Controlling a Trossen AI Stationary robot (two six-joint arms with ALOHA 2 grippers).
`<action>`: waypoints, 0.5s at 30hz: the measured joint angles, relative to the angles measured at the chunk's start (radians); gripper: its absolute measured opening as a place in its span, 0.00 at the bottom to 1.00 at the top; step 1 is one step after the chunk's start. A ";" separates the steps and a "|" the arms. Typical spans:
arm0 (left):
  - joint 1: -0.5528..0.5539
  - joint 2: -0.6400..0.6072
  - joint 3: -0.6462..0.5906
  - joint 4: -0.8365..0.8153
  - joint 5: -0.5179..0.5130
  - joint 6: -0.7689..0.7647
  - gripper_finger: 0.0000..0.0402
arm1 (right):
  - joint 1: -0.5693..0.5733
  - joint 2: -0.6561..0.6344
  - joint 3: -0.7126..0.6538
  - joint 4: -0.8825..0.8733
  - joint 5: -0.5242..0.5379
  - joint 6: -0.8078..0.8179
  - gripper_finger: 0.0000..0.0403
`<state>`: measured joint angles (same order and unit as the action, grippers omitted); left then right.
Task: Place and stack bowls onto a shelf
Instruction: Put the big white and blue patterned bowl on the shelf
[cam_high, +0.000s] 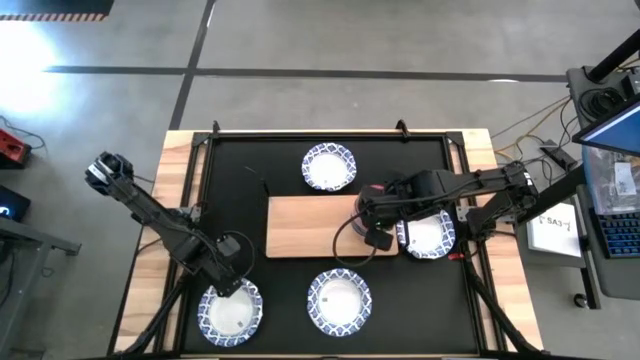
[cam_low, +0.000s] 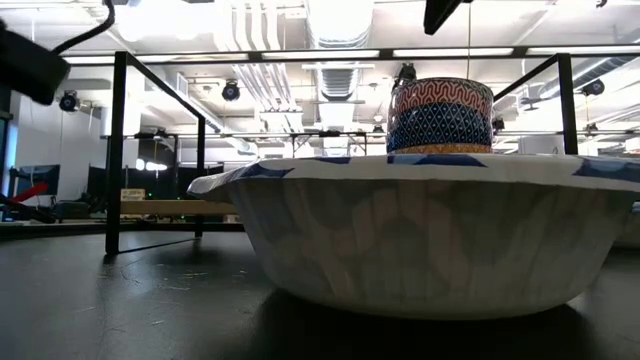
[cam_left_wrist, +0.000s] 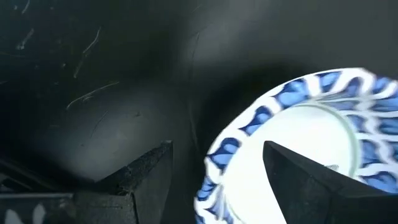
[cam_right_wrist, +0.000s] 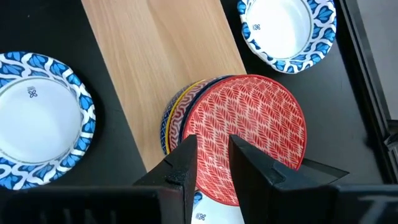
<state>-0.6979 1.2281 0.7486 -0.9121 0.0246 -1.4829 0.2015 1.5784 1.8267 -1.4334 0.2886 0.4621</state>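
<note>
The wooden shelf lies mid-table. At its right end stands a stack of small bowls, red patterned one on top, seen also in the low view. My right gripper hovers above the stack, its fingers a narrow gap apart with nothing between them. Wide blue-and-white bowls rest on the black table: far, near centre, right and near left. My left gripper is open and points down over the near left bowl's far rim, one finger outside it and one over its inside.
A black metal frame edges the table's far side and its posts rise at the corners. The near centre bowl fills the low view's foreground. Bare black table lies left of the shelf.
</note>
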 joint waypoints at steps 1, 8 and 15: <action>0.000 0.004 -0.005 0.003 0.002 0.001 0.58 | 0.003 0.000 0.000 0.000 0.000 0.006 0.20; -0.022 0.019 -0.011 0.080 0.020 0.023 0.58 | 0.016 0.000 0.000 -0.002 0.000 0.037 0.22; -0.048 0.083 -0.034 0.132 0.021 0.014 0.58 | 0.021 0.000 0.000 -0.002 0.000 0.037 0.21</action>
<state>-0.7456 1.3107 0.7143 -0.7803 0.0460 -1.4692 0.2226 1.5784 1.8267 -1.4351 0.2890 0.4988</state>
